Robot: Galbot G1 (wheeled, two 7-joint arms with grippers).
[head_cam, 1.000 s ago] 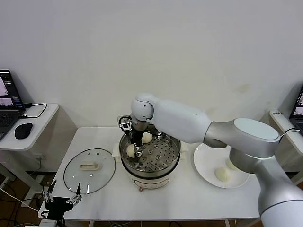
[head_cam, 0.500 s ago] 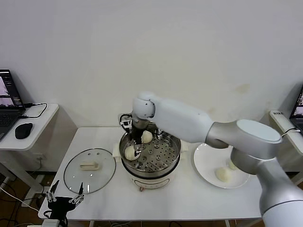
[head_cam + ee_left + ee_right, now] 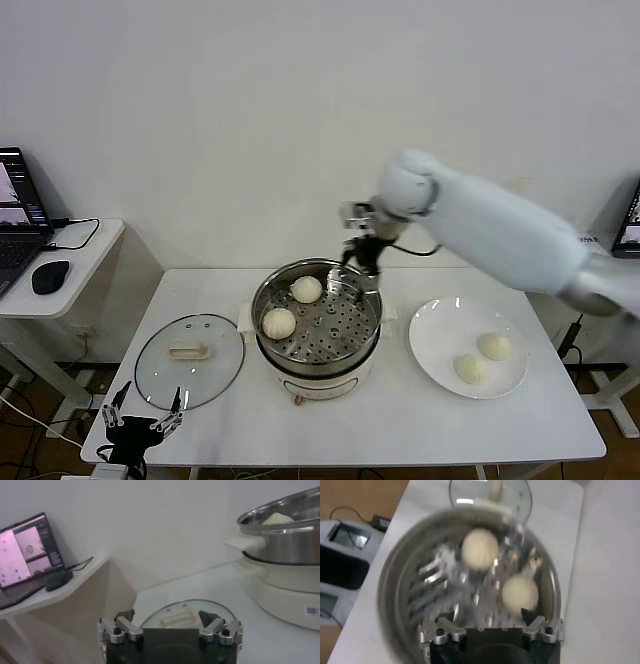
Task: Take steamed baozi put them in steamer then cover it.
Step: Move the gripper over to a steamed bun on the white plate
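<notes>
Right hand (image 3: 357, 262) hovers spread and empty over the steamer (image 3: 316, 356) far rim. Two baozi (image 3: 279, 322) inside, two on the plate (image 3: 430, 345). Left hand (image 3: 140, 420) spread at the bench (image 3: 400, 425) edge.

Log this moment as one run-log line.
right gripper: open, empty, above steamer rear rim | left gripper: open, parked near table edge | baozi: two on tray, two on plate | cover: off, on table

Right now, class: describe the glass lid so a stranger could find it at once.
Start at the round shiny steel steamer mid-table. On the robot's left of it, the round clear glass lid lies flat. Unlike the flat white plate opposite, it is see-through with a cream bar handle.
</notes>
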